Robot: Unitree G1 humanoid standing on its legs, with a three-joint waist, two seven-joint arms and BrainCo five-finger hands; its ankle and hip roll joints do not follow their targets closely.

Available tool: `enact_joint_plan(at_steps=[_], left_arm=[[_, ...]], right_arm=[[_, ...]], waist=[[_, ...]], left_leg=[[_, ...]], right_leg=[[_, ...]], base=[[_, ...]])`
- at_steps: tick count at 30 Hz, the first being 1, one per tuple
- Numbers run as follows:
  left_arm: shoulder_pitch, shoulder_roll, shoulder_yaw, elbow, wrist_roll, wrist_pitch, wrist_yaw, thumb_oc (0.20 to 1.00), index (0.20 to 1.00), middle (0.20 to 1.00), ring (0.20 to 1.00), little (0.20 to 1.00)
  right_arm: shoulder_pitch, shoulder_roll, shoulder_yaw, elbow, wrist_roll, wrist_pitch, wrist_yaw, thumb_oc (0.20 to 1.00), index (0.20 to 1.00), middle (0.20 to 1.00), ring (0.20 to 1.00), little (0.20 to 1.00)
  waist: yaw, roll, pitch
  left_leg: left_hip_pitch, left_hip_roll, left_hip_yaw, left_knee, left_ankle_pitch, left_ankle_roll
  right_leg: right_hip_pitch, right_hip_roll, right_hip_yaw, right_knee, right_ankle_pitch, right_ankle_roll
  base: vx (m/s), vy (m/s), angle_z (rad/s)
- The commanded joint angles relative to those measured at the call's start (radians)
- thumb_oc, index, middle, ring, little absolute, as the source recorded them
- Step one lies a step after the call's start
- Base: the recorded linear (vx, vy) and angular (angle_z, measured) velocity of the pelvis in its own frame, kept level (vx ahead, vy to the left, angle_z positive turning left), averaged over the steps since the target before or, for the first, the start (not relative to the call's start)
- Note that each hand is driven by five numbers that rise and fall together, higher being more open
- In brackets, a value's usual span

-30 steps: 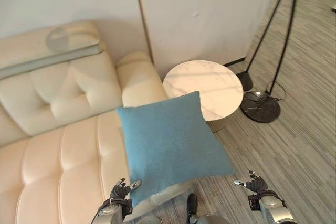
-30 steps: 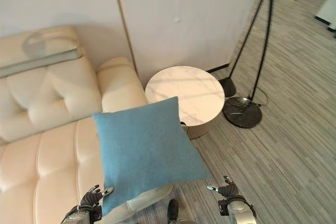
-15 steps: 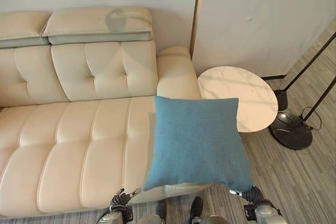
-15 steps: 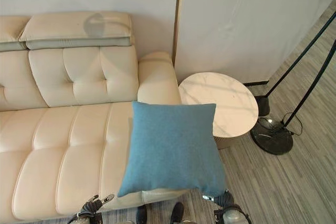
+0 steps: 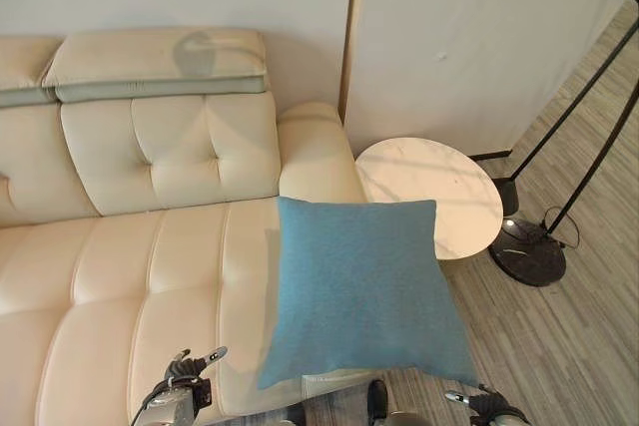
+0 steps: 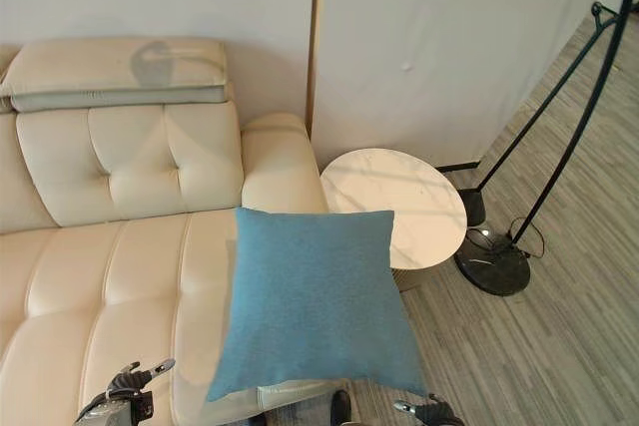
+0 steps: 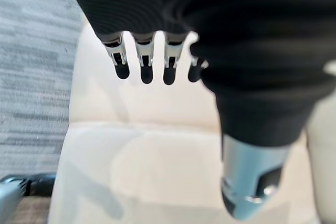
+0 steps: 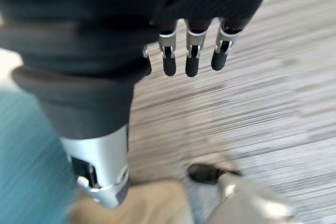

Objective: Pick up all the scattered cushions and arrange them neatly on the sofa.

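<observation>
A square blue cushion (image 5: 364, 286) lies flat over the right front corner of the cream sofa (image 5: 150, 266), overhanging the seat's front edge and right side; I cannot tell how firmly it rests there. My left hand (image 5: 187, 374) hovers over the seat just left of the cushion's near corner, fingers straight and holding nothing; in the left wrist view its fingers (image 7: 146, 66) point over bare sofa leather. My right hand (image 5: 486, 404) is low beside the cushion's right near corner, open and apart from it; its wrist view shows straight fingers (image 8: 191, 61) above the floor, with the blue cushion (image 8: 26, 150) at the edge.
A round white marble side table (image 5: 439, 192) stands right of the sofa arm (image 5: 318, 152). Further right, a black floor lamp's base (image 5: 527, 252) and poles stand on the grey plank floor (image 5: 569, 346). The wall runs behind the sofa.
The whole view has swung and shifted, so the camera moved. The gap between my left hand and the cushion's near corner has widened; my right hand sits lower in view.
</observation>
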Motion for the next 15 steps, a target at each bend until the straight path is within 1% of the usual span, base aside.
enact_joint_plan(at_steps=[1,5,8,11,13,15], left_arm=[[-0.060,0.071,0.013,0.018,-0.018,-0.032,-0.010,1.000,1.000,1.000,1.000,1.000],[-0.089,0.096,0.020,-0.012,-0.043,-0.037,-0.009,1.000,1.000,1.000,1.000,1.000],[-0.108,0.085,0.012,-0.061,-0.062,-0.043,-0.002,1.000,1.000,1.000,1.000,1.000],[-0.123,0.069,-0.010,-0.084,-0.066,-0.048,0.008,1.000,1.000,1.000,1.000,1.000],[-0.134,0.038,-0.046,-0.122,-0.063,-0.049,0.022,1.000,1.000,1.000,1.000,1.000],[-0.137,0.019,-0.071,-0.144,-0.063,-0.045,0.030,1.000,1.000,1.000,1.000,1.000]], right_arm=[[-0.041,-0.103,-0.044,0.003,0.016,0.006,-0.009,1.000,1.000,1.000,1.000,1.000],[-0.069,-0.196,-0.067,-0.069,0.013,0.011,-0.005,1.000,1.000,1.000,1.000,1.000],[-0.127,-0.236,-0.056,-0.177,0.002,0.008,-0.017,1.000,1.000,1.000,1.000,1.000],[-0.174,-0.222,-0.037,-0.209,0.018,-0.003,-0.027,1.000,1.000,1.000,1.000,1.000],[-0.223,-0.165,0.002,-0.225,0.043,-0.010,-0.037,1.000,1.000,1.000,1.000,1.000],[-0.246,-0.128,0.032,-0.231,0.047,-0.010,-0.045,1.000,1.000,1.000,1.000,1.000]], waist=[[-0.006,-0.024,-0.015],[-0.018,-0.021,-0.028],[-0.020,-0.017,-0.032],[-0.017,-0.015,-0.034],[-0.009,-0.013,-0.039],[-0.006,-0.013,-0.039]], left_leg=[[-0.007,-0.007,-0.018,0.001,-0.043,-0.008],[-0.007,-0.001,-0.024,0.001,-0.041,-0.017],[-0.008,0.002,-0.022,0.001,-0.039,-0.020],[-0.008,0.004,-0.022,0.001,-0.038,-0.021],[-0.007,0.005,-0.023,0.001,-0.038,-0.021],[-0.005,0.005,-0.026,0.001,-0.038,-0.021]], right_leg=[[0.044,0.025,0.004,0.002,-0.115,0.022],[0.053,0.027,-0.007,0.002,-0.127,0.017],[0.054,0.030,-0.007,0.002,-0.130,0.015],[0.056,0.030,-0.008,0.002,-0.131,0.012],[0.062,0.031,-0.011,0.002,-0.134,0.009],[0.066,0.032,-0.015,0.002,-0.135,0.006]], base=[[0.03,-0.091,0.02],[0.00,-0.070,0.01],[-0.02,-0.039,-0.03],[-0.01,-0.006,0.01],[0.00,0.000,0.00],[0.00,-0.001,0.03]])
